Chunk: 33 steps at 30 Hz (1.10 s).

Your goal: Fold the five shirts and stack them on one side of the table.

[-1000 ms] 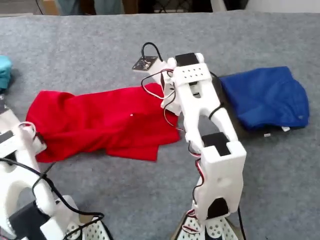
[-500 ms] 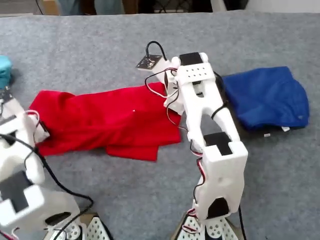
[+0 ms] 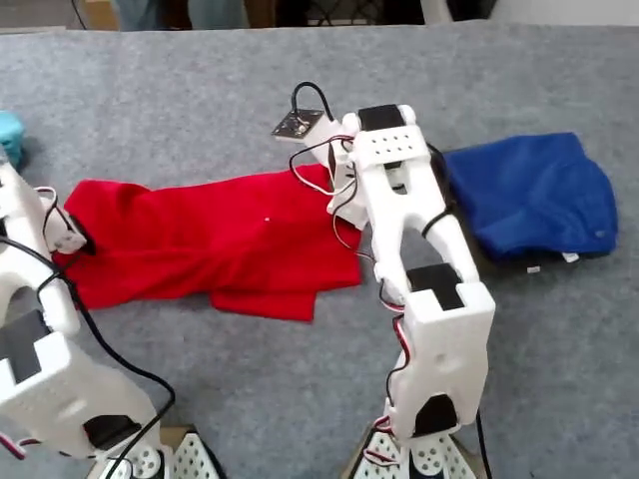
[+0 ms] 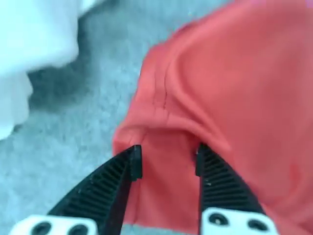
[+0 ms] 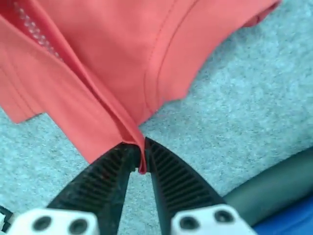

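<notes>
**A:** Claw status?

**B:** Right gripper (image 5: 141,152) is clamped on a hem fold of the red shirt (image 3: 200,244). The fingers almost meet, with the cloth edge sandwiched between them. Left gripper (image 4: 166,161) has a narrow gap. Its fingers straddle the shirt's rim, and a raised crease sits just ahead of the tips. Can't tell if the pads bite the cloth.

**A:** What does the overhead add?

**B:** Placement. Left arm (image 3: 40,339) rises from the near left corner, wrist at the shirt's left end. Right arm (image 3: 424,289) stands near centre and extends away from its base over the shirt's right end. The shirt lies spread between the two, long axis across the table, with one flap jutting toward the near side.

**A:** And the wrist views on top of that?

**B:** The right wrist view has a dark band (image 5: 274,188) just beside the claw, with blue behind it. From above, that lines up with the folded blue shirt (image 3: 529,195) right of the arm, which has dark showing under its near-left edge. The left wrist view has a pale blurred shape (image 4: 34,39) near the shirt's end. Can't tell what it is.

**A:** Room to move?

**B:** Near side: open grey table (image 3: 260,389) between the two bases and in front of the red shirt. Right: the blue shirt sits close to the right edge, with a thin grey strip beyond it. Left: a teal cloth (image 3: 8,140) at the left edge, apart from the red shirt. Far: a wide open grey band behind both shirts, running to the far edge.
</notes>
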{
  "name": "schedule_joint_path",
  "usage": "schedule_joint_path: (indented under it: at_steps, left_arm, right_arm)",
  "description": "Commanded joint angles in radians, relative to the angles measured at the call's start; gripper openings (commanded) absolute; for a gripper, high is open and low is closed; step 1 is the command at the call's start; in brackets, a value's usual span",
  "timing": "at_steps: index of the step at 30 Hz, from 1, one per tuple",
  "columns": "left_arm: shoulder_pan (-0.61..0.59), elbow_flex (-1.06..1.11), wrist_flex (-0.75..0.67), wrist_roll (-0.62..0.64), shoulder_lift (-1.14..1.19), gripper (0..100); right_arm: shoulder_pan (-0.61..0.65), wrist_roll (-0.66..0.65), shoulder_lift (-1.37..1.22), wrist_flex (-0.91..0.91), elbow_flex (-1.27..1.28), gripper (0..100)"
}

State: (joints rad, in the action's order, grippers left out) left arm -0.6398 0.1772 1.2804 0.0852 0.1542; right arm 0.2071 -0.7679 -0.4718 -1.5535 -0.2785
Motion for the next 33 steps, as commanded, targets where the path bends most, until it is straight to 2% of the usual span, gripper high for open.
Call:
schedule_joint_path:
  at_steps: [1,8,12,17,22,28,33]
  left_arm:
    - [-0.035,-0.094,0.08,0.012,-0.029,21]
    - [-0.142,-0.191,0.253,0.008,-0.196,21]
    - [-0.211,-0.048,0.315,0.008,-0.261,21]
    - [-0.242,0.219,0.218,-0.003,-0.307,21]
    - [-0.237,0.34,0.124,-0.049,-0.351,21]
    - [-0.236,0.444,-0.018,-0.023,-0.382,21]
    - [-0.225,0.44,-0.034,0.054,-0.443,21]
  right_arm:
    - [-0.012,-0.008,0.005,-0.008,-0.002,1.5]
    - [-0.009,-0.009,0.004,-0.006,-0.002,1.5]
    - [-0.009,-0.009,0.004,-0.005,-0.002,1.5]
    - [-0.009,-0.009,-0.048,-0.005,-0.004,1.5]
    - [-0.009,-0.009,-0.105,-0.002,-0.012,1.5]
    - [-0.008,-0.009,-0.111,-0.002,-0.012,1.5]
    - [-0.008,-0.009,-0.114,-0.002,-0.012,1.5]
